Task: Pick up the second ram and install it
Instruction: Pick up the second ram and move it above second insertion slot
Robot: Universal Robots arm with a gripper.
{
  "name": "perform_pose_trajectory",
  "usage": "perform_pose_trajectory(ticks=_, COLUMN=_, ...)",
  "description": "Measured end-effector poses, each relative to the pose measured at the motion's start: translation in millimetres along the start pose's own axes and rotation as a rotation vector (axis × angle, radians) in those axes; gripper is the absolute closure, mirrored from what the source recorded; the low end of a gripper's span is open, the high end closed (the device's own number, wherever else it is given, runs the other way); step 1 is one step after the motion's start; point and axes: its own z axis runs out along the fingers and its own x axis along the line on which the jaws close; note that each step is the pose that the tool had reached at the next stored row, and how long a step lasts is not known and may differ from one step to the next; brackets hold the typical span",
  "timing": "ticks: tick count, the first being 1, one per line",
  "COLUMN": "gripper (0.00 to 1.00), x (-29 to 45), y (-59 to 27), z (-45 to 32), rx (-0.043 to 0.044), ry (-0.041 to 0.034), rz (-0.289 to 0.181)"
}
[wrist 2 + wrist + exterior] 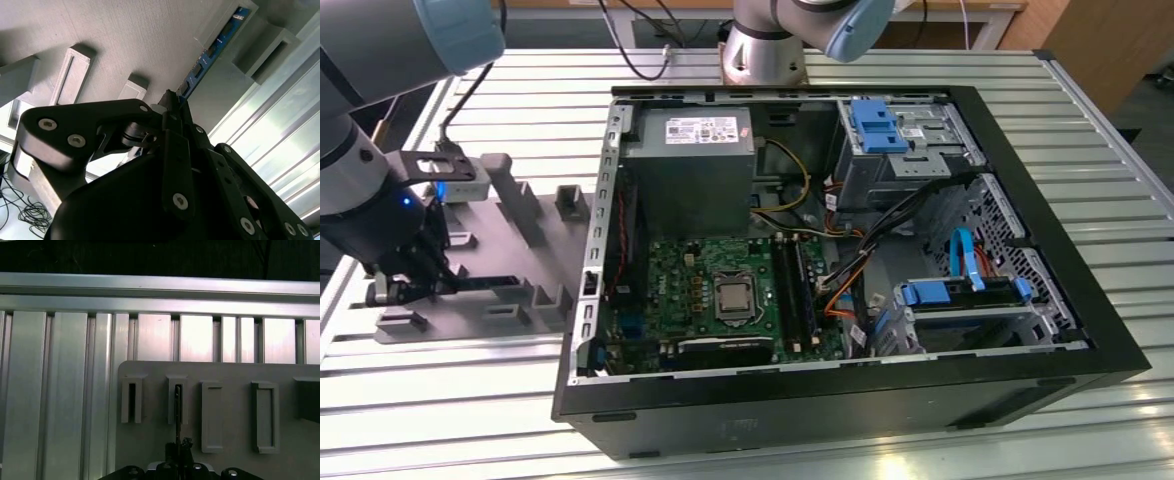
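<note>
The second ram point(210, 50) is a thin blue board with small dark chips, standing on edge in a slotted post of the grey holder plate point(125, 40). In the first wrist view the second ram point(177, 410) shows edge-on as a thin dark line running from that post down to my gripper point(179, 450). My gripper point(172, 100) has its black fingers shut on the near end of the stick. In the exterior view my gripper point(414, 285) hangs low over the holder plate point(507, 250), at the exterior view's left of the open computer case point(854, 400).
Inside the case lie the green motherboard point(720, 290) with its long black slots point(794, 285), a grey power supply point(687, 160) and blue drive cages point(961, 290). Several upright posts point(262, 415) rise from the holder plate. Ribbed aluminium table point(60, 390) surrounds everything.
</note>
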Motion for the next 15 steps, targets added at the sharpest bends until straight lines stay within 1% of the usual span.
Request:
perform_pose_trajectory(ticks=6, gripper=0.86, x=0.0, y=0.1, z=-0.6, rx=-0.0001, ry=0.0001, rz=0.0)
perform_pose_trajectory(ticks=15, gripper=0.86, x=-0.1, y=0.2, z=-3.3, rx=-0.0001, ry=0.0001, rz=0.0)
